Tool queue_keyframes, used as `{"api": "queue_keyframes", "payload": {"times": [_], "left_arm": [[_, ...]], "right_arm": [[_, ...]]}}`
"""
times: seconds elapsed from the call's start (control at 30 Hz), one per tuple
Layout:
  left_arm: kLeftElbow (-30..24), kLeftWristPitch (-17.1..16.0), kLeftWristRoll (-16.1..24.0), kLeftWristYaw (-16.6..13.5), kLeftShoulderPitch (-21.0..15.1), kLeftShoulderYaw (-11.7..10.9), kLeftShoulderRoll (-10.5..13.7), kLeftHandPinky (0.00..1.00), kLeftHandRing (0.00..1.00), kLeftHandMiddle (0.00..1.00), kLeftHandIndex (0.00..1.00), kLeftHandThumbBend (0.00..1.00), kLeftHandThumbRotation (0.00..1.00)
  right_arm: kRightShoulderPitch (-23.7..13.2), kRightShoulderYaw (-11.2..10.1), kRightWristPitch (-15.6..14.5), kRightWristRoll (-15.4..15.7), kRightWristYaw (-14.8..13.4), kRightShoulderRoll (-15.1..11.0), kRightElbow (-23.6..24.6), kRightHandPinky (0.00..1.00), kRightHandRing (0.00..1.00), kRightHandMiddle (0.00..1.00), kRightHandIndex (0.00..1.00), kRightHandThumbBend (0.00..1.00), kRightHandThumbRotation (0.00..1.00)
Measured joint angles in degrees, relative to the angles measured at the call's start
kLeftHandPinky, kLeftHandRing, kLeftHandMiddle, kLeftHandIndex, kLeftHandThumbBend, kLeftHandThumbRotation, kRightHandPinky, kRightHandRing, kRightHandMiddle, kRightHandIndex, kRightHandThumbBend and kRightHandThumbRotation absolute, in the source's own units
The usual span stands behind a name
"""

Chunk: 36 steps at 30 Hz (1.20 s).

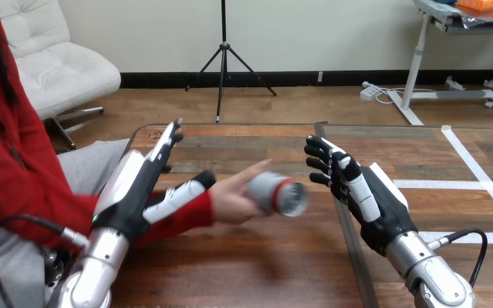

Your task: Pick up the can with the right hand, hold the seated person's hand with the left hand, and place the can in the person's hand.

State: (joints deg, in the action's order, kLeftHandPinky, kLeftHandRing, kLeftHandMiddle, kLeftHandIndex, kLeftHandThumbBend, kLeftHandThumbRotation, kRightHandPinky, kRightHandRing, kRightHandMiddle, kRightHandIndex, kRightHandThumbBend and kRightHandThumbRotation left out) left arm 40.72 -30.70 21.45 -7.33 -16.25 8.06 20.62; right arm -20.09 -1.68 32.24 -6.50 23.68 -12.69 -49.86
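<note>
Can lies in person's hand, above middle of table. Long way runs left-right, round end facing right hand. Right hand just beside can, fingers straight and spread, not touching. Left hand fingers straight, thumb resting on person's sleeve.

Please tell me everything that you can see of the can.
The can is silver-grey and looks like metal, with a red band near the round end that faces the camera. It lies on its side above the table, not touching it. The person's hand holds it by its left part. The right hand stands to its right, apart from it, with its fingers straight.
</note>
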Motion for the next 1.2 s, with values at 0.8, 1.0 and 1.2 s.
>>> {"api": "queue_keyframes", "payload": {"times": [0.8,1.0,1.2], "left_arm": [[1.5,-0.3,-4.1,2.3,1.4,-2.1,0.4,0.83,0.98,0.97,0.98,0.84,1.0],[3.5,-5.1,-8.6,5.6,1.5,-2.8,-0.1,0.86,0.96,0.95,0.96,0.81,1.0],[7.0,-11.4,-13.0,8.8,1.7,-3.8,-1.8,0.87,0.92,0.91,0.91,0.75,1.0]], "right_arm": [[0.2,-1.1,1.7,-0.1,0.6,1.3,-0.7,0.81,0.86,0.89,0.9,1.0,1.0],[0.2,-1.4,1.7,-0.2,0.6,1.3,-1.0,0.8,0.86,0.88,0.89,1.0,1.0],[0.5,-1.7,2.1,-0.5,0.6,1.3,-1.6,0.81,0.87,0.89,0.89,1.0,1.0]]}}
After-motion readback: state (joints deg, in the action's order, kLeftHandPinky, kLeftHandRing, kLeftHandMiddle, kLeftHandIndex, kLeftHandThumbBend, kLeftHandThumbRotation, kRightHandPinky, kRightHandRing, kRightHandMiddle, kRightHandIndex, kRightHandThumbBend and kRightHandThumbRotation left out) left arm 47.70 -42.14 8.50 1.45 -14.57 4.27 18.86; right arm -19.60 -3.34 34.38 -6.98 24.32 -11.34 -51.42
